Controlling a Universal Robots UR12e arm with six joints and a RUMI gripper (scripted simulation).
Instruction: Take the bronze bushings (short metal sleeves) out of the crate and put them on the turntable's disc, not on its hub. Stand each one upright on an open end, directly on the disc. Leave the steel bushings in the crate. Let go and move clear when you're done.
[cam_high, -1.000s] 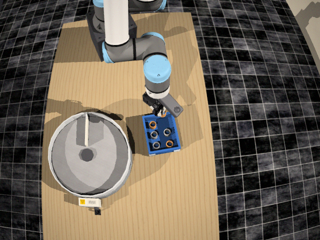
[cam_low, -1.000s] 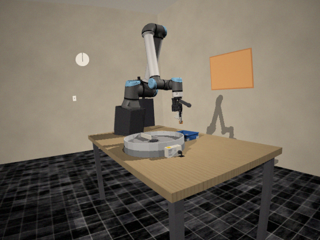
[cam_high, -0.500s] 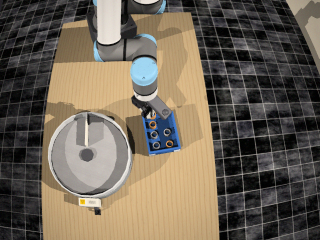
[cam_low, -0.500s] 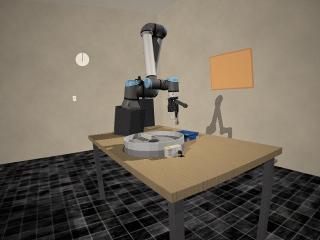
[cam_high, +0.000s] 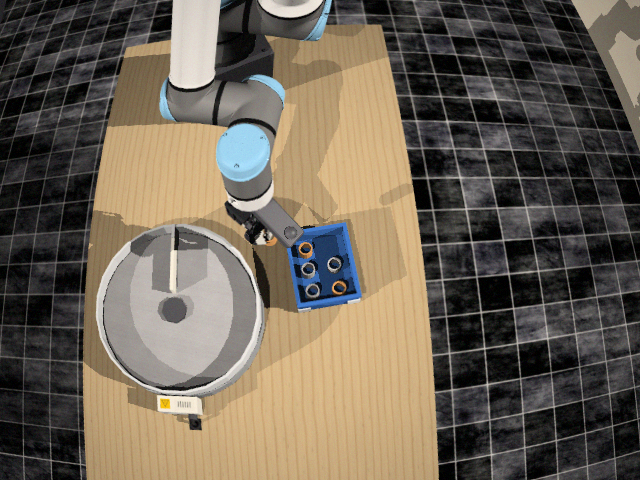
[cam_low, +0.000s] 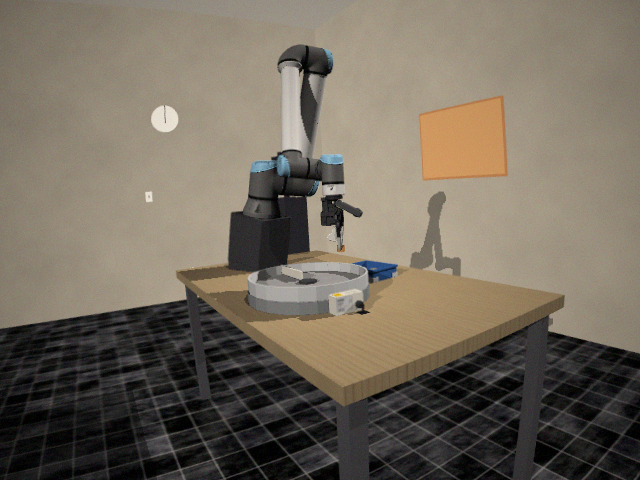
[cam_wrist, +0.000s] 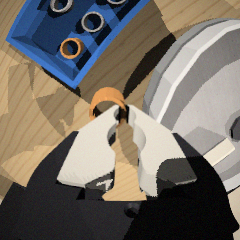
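Note:
My gripper (cam_high: 261, 236) is shut on the wall of a bronze bushing (cam_wrist: 107, 98) and holds it in the air between the blue crate (cam_high: 325, 266) and the turntable (cam_high: 178, 310). It is above the table, just off the disc's rim. The held bushing also shows in the side view (cam_low: 340, 248), well above the table. Two bronze bushings (cam_high: 305, 249) (cam_high: 339, 287) and three steel bushings (cam_high: 308, 268) (cam_high: 334, 264) (cam_high: 312, 290) stand in the crate. The grey disc holds no bushings around its dark hub (cam_high: 173, 308).
A white bar (cam_high: 173, 263) lies on the disc from the rim toward the hub. A raised rim rings the turntable. A white control box (cam_high: 179, 404) sits at its front edge. The robot's dark pedestal (cam_low: 258, 240) stands at the back of the table.

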